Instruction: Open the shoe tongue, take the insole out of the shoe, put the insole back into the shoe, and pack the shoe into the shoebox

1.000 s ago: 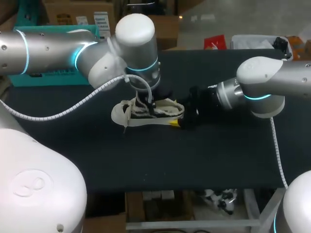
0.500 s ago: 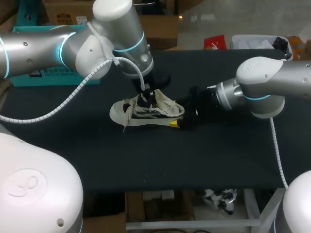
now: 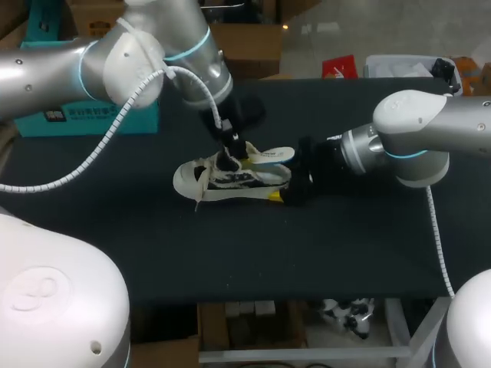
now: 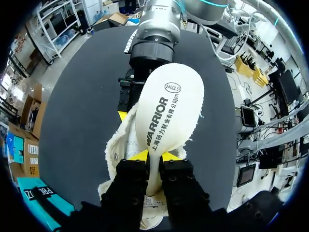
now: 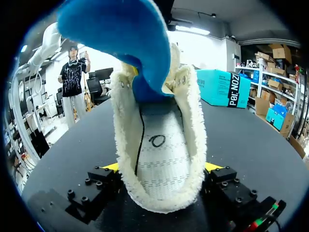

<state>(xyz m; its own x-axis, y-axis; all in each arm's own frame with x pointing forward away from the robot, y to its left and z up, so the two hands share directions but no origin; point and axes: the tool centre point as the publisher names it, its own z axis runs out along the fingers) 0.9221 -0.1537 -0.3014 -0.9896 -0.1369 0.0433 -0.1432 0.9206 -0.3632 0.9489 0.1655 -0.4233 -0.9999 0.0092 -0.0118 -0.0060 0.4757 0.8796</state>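
Progress: roughly a third done, by my judgement.

- Table (image 3: 230,253): carries all the work.
- Teal box (image 3: 31,124), presumed the shoebox: stands at the far left edge, well apart from the shoe. Packing not begun.
- Shoe (image 3: 230,182): lies mid-table on its sole, tongue opened.
- Insole (image 4: 166,113): heel end raised clear above the collar, blue underside showing in the right wrist view. Its forward part runs down into the shoe, so removal is incomplete. Re-seating and boxing are outstanding.
- Left gripper (image 4: 154,157): narrow, pinching the insole.
- Right gripper (image 5: 161,166): clamped on either side of the shoe's heel, steadying it.

Containers: box contents not visible. The shoe's heel cavity shows bare stitched lining, with the insole's front inside
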